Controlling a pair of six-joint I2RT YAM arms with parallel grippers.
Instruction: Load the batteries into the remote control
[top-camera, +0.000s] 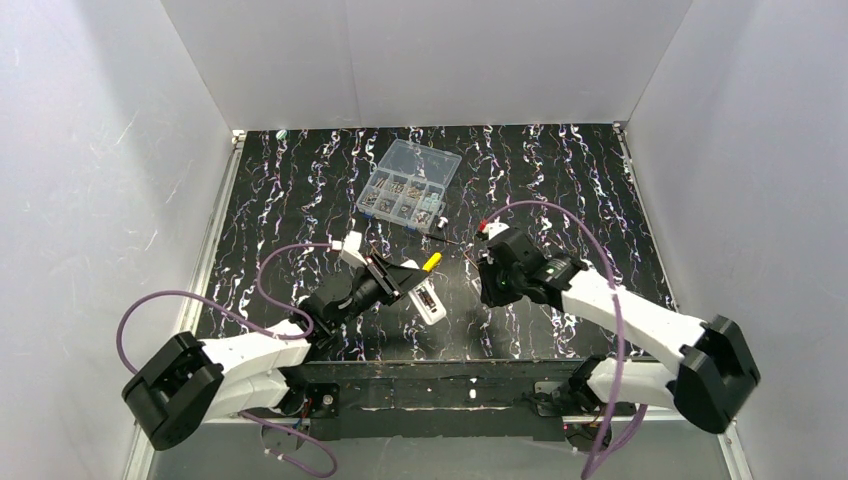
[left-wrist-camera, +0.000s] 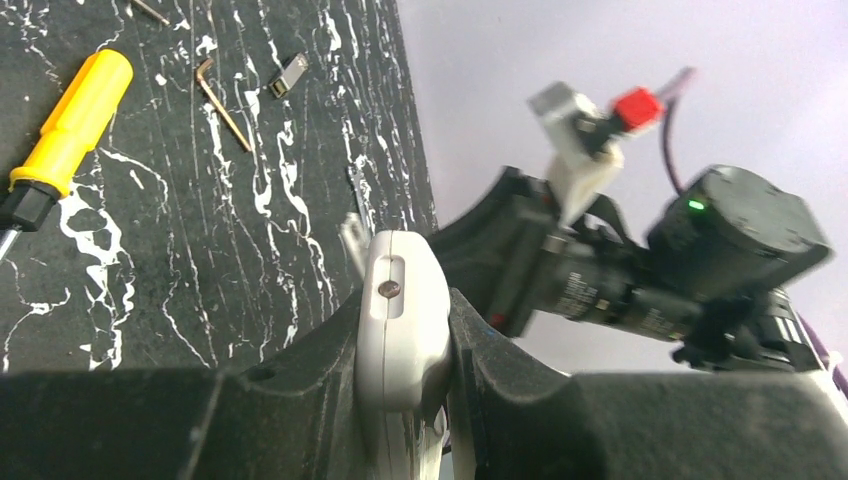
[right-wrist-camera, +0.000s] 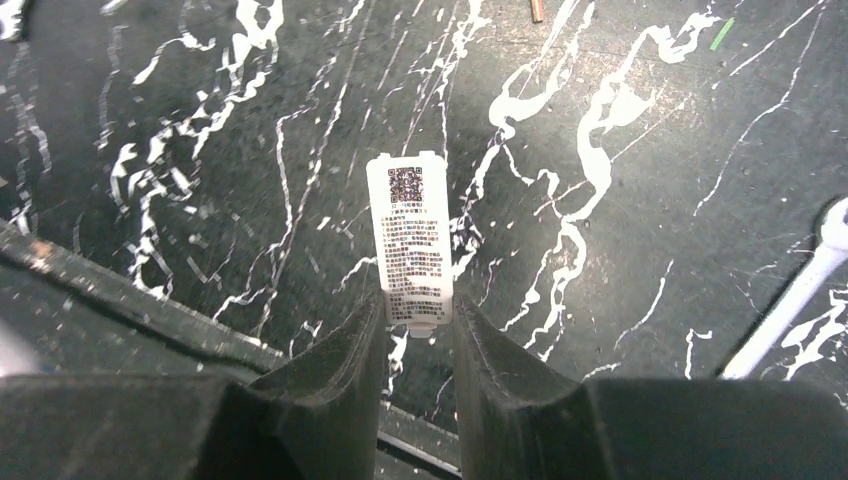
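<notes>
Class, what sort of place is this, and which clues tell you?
Probably a robotics lab test cell: white walls enclose a black marbled table, two robot arms stand at its edge, with a parts box on it.

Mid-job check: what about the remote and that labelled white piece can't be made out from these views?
- Remote control: left wrist view shows one end only; the left gripper hides the rest, battery bay included.
- Top view: remote control too small to tell whether batteries are in.
- Labelled white piece: right wrist view, print too small to read; its near end shows between the right gripper's fingertips.
- Wrench: cut off by that view's right edge.
</notes>
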